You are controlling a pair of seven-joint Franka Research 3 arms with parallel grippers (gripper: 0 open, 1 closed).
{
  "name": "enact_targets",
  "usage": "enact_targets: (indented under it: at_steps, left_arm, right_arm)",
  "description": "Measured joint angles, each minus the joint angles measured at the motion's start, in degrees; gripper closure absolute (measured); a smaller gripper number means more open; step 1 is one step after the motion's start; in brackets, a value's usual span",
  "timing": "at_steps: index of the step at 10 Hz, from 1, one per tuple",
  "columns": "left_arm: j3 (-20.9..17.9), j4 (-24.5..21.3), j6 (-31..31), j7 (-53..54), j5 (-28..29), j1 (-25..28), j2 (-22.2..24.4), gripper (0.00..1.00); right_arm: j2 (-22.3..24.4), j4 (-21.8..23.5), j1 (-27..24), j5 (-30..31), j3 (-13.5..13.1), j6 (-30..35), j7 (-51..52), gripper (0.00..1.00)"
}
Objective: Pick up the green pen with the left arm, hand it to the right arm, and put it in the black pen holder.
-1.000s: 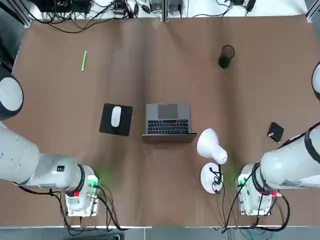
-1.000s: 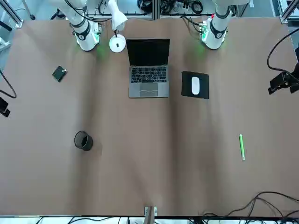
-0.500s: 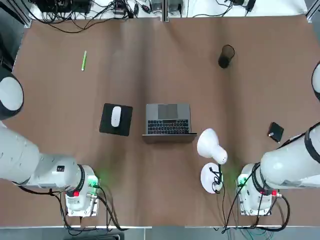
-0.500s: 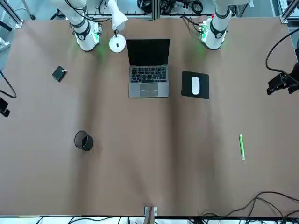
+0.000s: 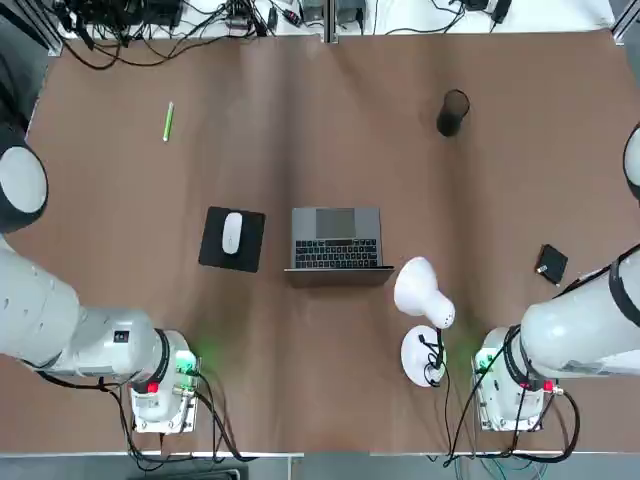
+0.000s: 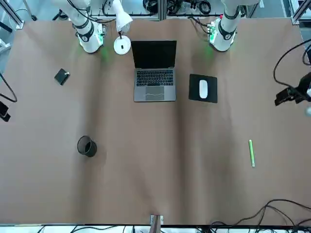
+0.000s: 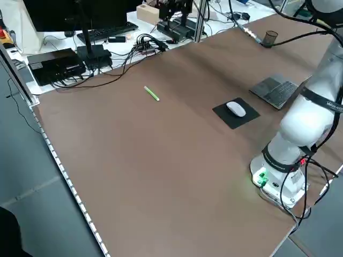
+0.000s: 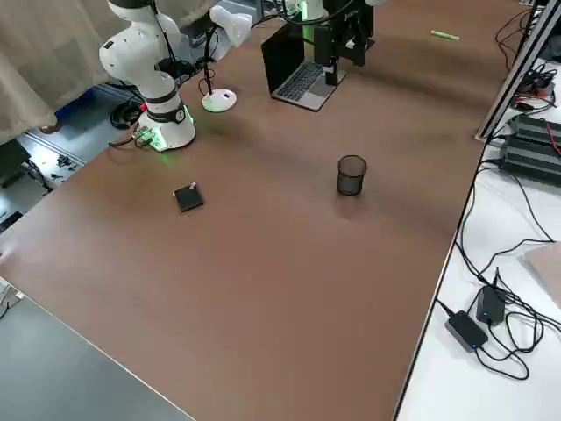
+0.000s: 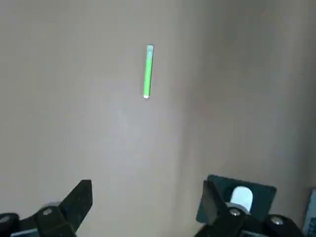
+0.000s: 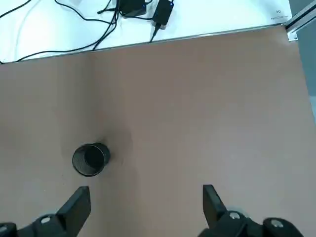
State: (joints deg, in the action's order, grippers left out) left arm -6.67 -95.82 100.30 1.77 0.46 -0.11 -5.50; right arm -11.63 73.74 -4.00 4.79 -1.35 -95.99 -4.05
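Note:
The green pen lies flat on the far left part of the brown table, also seen as the pen from across the table. My left gripper hangs open high over the table, the pen well ahead of its fingers and untouched. At the table's left edge the left gripper shows as a dark shape. The black pen holder stands upright at the far right. My right gripper is open and empty, high above the holder and off to one side.
An open laptop sits mid-table, with a black mouse pad carrying a white mouse to its left. A white desk lamp stands near the right base, and a small black square gadget lies at the right. Cables run along the far edge.
The left gripper has shifted a little away from its base, toward the pen's side of the table. The pen, the holder and the right arm have not moved.

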Motion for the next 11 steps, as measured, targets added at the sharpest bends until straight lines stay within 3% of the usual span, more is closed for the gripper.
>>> enact_targets:
  at_steps: [3, 7, 11]
  left_arm:
    - [-1.63, -4.31, 7.96, -0.18, 0.0, 0.19, -5.54, 0.0]
    - [-2.2, -4.73, 19.37, -1.05, 0.0, 0.33, -18.38, 0.0]
    - [-2.26, -4.67, 29.51, -3.13, 0.0, 0.6, -27.61, 0.01]
  right_arm:
    - [-0.03, 0.03, -0.01, 0.0, -0.01, 0.0, 0.0, 0.0]
    - [-0.04, 0.04, -0.01, 0.0, -0.02, -0.05, 0.0, 0.0]
    - [-0.04, 0.04, -0.01, 0.0, -0.02, -0.06, 0.0, 0.0]
